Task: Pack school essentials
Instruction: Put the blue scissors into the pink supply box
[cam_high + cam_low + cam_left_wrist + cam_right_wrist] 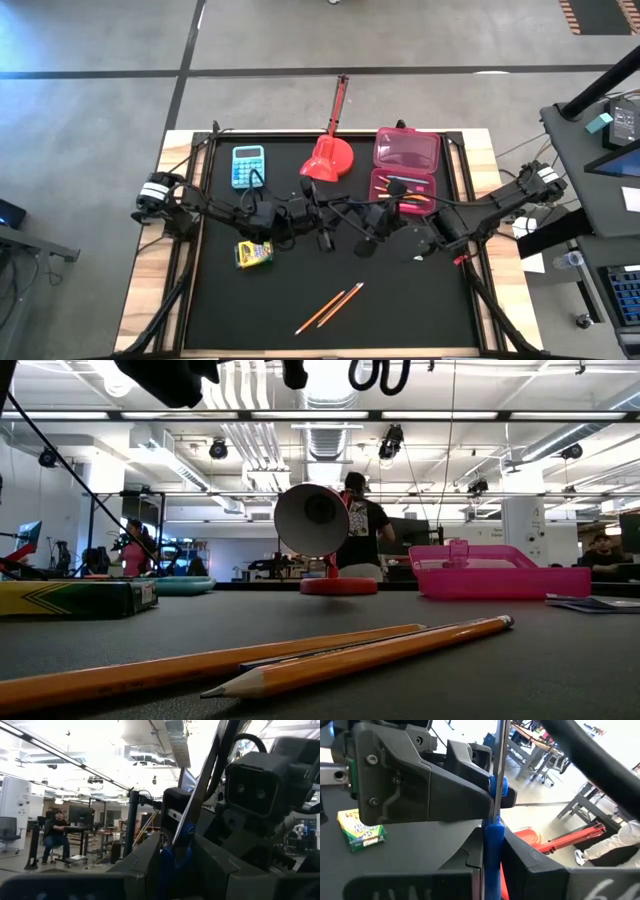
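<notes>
Above the middle of the black mat, my left gripper (pixel 176 866) and my right gripper (pixel 492 865) meet nose to nose, both shut on the blue-handled scissors (pixel 494 837). The scissors' metal blade (pixel 499 750) stands up between them. Two orange pencils (pixel 330 308) lie flat on the mat near its front edge. The yellow-green crayon box (pixel 254 253) lies flat at the near left. The open pink case (pixel 407 163) at the far right holds several pens. My left gripper pinches the scissors between its two fingers at a blue plastic part (pixel 172 857) below the blade; from there the blade (pixel 200 795) slants upward. The scissors are clear of the mat. My right gripper pinches the blue plastic (pixel 493 847) between its two fingers, coming roughly level from the table's right. The blade rises past the left gripper's fingers (pixel 455 790), which close on it by the blue pivot (pixel 503 785).
A light-blue calculator (pixel 248 166) lies at the far left of the mat. A red desk lamp sits at the far middle, its long arm reaching past the table's far edge. People sit and stand in the room beyond the table.
</notes>
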Available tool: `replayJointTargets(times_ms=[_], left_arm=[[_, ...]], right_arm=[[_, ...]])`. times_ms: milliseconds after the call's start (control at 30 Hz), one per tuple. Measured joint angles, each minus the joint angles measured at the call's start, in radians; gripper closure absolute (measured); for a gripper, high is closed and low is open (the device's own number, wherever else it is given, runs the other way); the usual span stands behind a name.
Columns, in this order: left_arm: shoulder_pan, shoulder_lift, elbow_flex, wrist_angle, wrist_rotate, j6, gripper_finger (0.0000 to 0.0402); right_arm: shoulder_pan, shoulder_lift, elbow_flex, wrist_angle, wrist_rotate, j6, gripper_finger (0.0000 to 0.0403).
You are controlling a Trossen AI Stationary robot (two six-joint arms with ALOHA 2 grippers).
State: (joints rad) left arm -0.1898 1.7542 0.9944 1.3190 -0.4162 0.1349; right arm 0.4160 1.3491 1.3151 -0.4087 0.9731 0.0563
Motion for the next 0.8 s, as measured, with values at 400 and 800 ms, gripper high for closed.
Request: replayJointTargets(times_ms=[400, 800], left_arm=[[0.023, -0.001, 0.0, -0.173, 0.001, 0.002, 0.0311], [0.045, -0.003, -0.002, -0.666, 0.0, -0.212, 0.0311]], right_arm=[[-0.017, -0.083, 0.042, -0.349, -0.001, 0.241, 0.0374], [-0.027, -0.124, -0.073, -1.024, -0.069, 0.953, 0.0374]])
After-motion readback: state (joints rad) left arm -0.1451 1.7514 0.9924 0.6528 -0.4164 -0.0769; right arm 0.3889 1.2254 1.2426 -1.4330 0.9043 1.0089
